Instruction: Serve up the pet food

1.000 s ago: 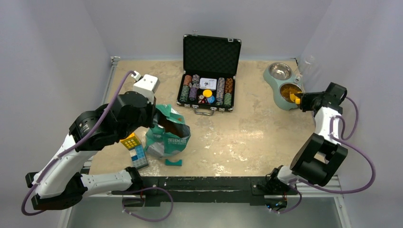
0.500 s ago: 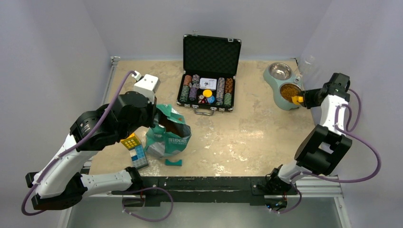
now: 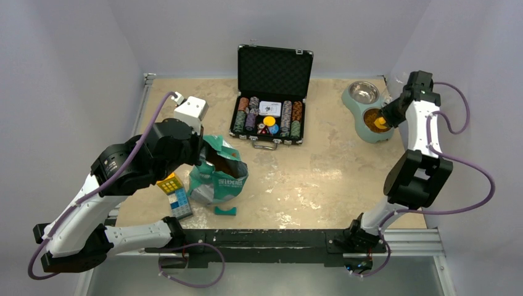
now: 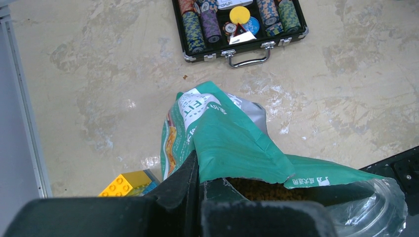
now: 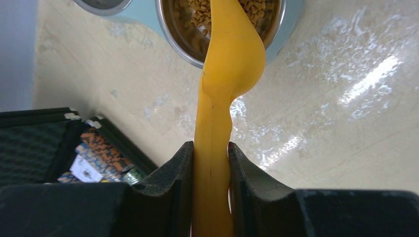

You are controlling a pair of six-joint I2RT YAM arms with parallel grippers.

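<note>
Top external view: a beige mottled table (image 3: 321, 166) carries all items.

An open black poker chip case (image 3: 274, 68) stands at the far centre with its lid upright and rows of chips in its tray.

A teal-green bag (image 4: 232, 143) stands at the near left with its mouth open. The left gripper (image 4: 198, 192) is clamped on the bag's top edge, with the jaws pressed together on the folded film.

A pale-green double-bowl feeder (image 3: 354, 111) sits at the far right. It has a steel bowl (image 3: 363, 92) at its far end and a second steel bowl (image 3: 374, 120) at its near end.

A stack of coloured building blocks (image 3: 176, 194) lies just beside the bag, on its left.

The right gripper (image 5: 211, 163) grips the handle of a yellow scoop (image 5: 232, 54), with both fingers tight against it. The scoop's head reaches over the rim of the near bowl. Contact with the contents cannot be confirmed.

Pet food (image 5: 257, 7), small brown pellets, lies in the near bowl. More (image 4: 257, 187) is visible inside the bag's mouth.
</note>
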